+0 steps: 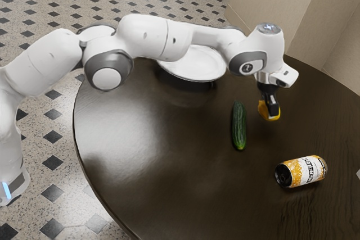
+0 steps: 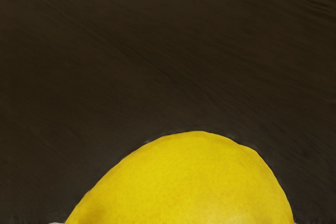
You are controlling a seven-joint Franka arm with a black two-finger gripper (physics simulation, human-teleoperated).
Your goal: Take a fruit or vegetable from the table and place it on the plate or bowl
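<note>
Gripper [image 1: 270,111] grips the lemon [image 1: 264,111] — cucumber [image 1: 239,125] lies nearby.

Soft, even light; broad pale sheen on the dark table [image 1: 152,139], faint shadows.

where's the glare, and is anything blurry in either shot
Exterior view: a broad soft sheen lies on the dark table, toward that view's left, with no hard glare. Wrist view: the lemon is brightly lit, its edge crisp against the streaky table.
</note>
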